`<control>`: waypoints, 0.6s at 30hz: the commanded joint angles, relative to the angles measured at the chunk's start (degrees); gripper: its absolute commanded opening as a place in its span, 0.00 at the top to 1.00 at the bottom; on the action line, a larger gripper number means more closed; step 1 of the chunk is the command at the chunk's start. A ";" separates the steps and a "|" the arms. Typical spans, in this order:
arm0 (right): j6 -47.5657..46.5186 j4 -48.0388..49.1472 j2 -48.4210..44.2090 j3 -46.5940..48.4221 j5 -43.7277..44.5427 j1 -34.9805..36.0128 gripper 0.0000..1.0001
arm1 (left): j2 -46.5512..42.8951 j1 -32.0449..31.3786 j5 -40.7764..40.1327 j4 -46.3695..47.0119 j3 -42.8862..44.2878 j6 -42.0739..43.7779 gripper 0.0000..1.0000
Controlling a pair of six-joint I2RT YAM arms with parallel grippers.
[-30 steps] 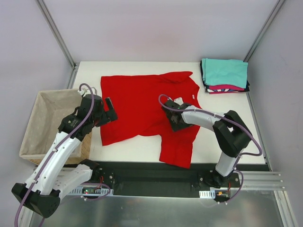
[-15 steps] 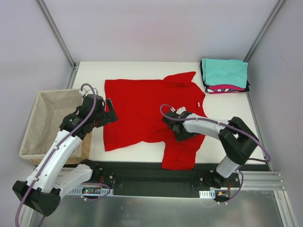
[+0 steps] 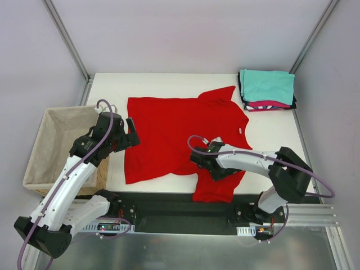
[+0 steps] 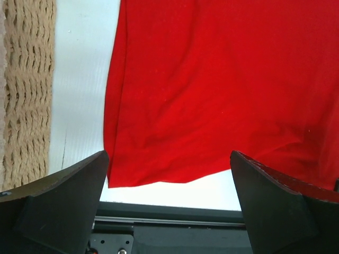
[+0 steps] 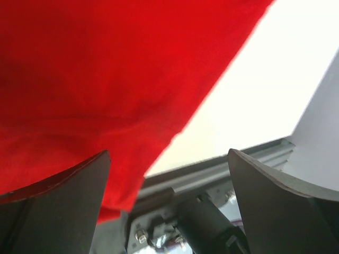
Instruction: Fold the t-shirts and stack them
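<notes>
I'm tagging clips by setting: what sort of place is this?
Likely a robotics lab cell, not a home: two arms bolted to a black rail, and a white tabletop boxed in by grey walls.

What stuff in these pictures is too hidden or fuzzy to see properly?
Top view: the folded shirts under the teal shirt show only edges.
Top view: the right arm covers part of the red shirt.
Top view: the left arm hides part of the basket's right side.
Left wrist view: frame edges cut off the red shirt.
Right wrist view: the red shirt is blurred.
</notes>
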 commanded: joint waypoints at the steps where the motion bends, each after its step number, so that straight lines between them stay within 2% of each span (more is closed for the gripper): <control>1: 1.98 -12.57 -7.67 10.95 5.14 0.10 0.03 | -0.21 -0.37 1.29 -1.35 5.44 2.00 0.01; 3: -0.73 -14.36 -10.22 19.30 9.63 -0.25 0.03 | 3.46 -0.37 0.51 -1.18 9.83 4.28 0.01; 5: -5.29 -11.21 -9.97 23.17 11.13 -2.78 0.03 | 7.77 -0.37 -0.90 -0.03 13.35 6.65 0.01; 6: -9.41 -9.63 -9.10 25.54 10.96 -4.28 0.03 | 12.93 -0.37 -0.47 0.05 14.49 8.15 0.01; 7: -11.63 -6.05 -7.70 26.26 10.78 -7.60 0.03 | 15.59 -0.37 0.14 0.93 15.72 8.51 0.01; 9: -16.71 -1.64 -3.57 26.18 9.12 -10.87 0.03 | 22.52 -0.37 0.33 2.95 15.65 8.86 0.01; 13: -20.87 9.96 3.64 25.39 4.12 -18.94 0.03 | 32.47 -0.20 -2.22 5.15 16.17 8.60 0.01; 18: -22.63 14.29 13.14 29.95 -3.36 -25.38 0.03 | 43.10 1.99 -1.27 7.88 17.49 7.99 0.01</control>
